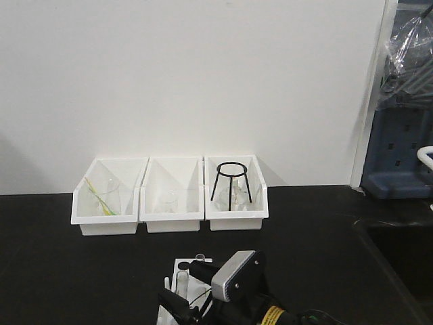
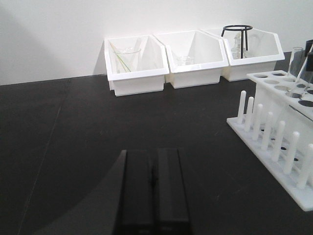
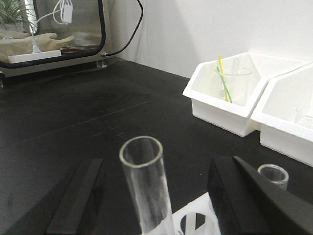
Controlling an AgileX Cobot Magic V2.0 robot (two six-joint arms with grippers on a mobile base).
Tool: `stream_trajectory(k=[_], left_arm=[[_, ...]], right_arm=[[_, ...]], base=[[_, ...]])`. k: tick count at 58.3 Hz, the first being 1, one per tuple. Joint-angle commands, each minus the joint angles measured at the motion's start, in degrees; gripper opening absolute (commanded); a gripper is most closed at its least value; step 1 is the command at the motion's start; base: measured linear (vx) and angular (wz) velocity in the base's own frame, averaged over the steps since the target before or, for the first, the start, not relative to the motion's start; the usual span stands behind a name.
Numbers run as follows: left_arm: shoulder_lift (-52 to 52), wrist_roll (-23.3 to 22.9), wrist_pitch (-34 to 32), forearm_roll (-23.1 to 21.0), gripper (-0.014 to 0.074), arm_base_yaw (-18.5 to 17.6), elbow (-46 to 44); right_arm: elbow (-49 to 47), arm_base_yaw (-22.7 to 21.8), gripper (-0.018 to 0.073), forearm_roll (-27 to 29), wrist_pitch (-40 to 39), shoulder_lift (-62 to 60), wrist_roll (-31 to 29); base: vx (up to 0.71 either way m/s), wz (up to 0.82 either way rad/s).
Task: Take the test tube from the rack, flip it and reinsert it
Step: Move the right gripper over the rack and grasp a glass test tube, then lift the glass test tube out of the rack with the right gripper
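right end effector (image 3: 159,164): wide open, one finger on each side of the test tube (image 3: 145,191). Neither pad touches the glass as far as I can see, so it's lined up for the pinch but not pinching yet.

test tube: upright in the rack (image 3: 198,218), open mouth up, right in the gap between the fingers. Makes sense to me: straddle it first so that closing catches it square instead of knocking it sideways.

second tube (image 3: 273,175): just past the outer side of one finger, toward the bins, also mouth up. It's near enough that I'd worry about that finger bumping it.

left end effector (image 2: 153,159): fingers pressed together, nothing in them. It looks low over the desk (image 2: 73,147), with the rack off to its right and well apart. My guess is it's parked out of the way, maybe to help with the flip.

pegs (image 2: 266,129): this row is on the side of the rack nearest the left end effector, with the holes behind it.

bins (image 1: 169,218): three white ones beyond both end effectors, by the wall. They hold glassware, and a black tripod (image 1: 230,179) stands in one. Not part of this job.

stage: early I'd say, tube not lifted and the flip not yet done.

caveat: from the front the arm covers most of the rack, so I can't tell how many holes are filled.
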Motion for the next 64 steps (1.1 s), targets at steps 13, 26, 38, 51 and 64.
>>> stream_trajectory(k=[13,26,38,51,64], left_arm=[[-0.5,-0.6,-4.7,-0.3,-0.0007,0.0,-0.2],[-0.5,-0.6,-4.7,-0.3,-0.0007,0.0,-0.2],[-0.5,-0.6,-4.7,-0.3,-0.0007,0.0,-0.2],[-0.5,-0.6,-4.7,-0.3,-0.0007,0.0,-0.2],[-0.5,-0.6,-4.7,-0.3,-0.0007,0.0,-0.2]], right_arm=[[-2.3,0.1,0.0389,0.0,-6.9,-1.1,-0.3],[-2.3,0.1,0.0167,0.0,-6.9,-1.1,-1.6],[-2.3,0.1,-0.0017,0.0,-6.9,-1.1,-1.6],[-2.9,0.1,-0.0013,-0.1,-5.2,-4.4,-0.8],[-8.8,0.1,-0.0013,-0.7,4.6,-14.3,3.7]], base=[[0.0,0.0],[0.0,0.0],[0.0,0.0],[0.0,0.0],[0.0,0.0]])
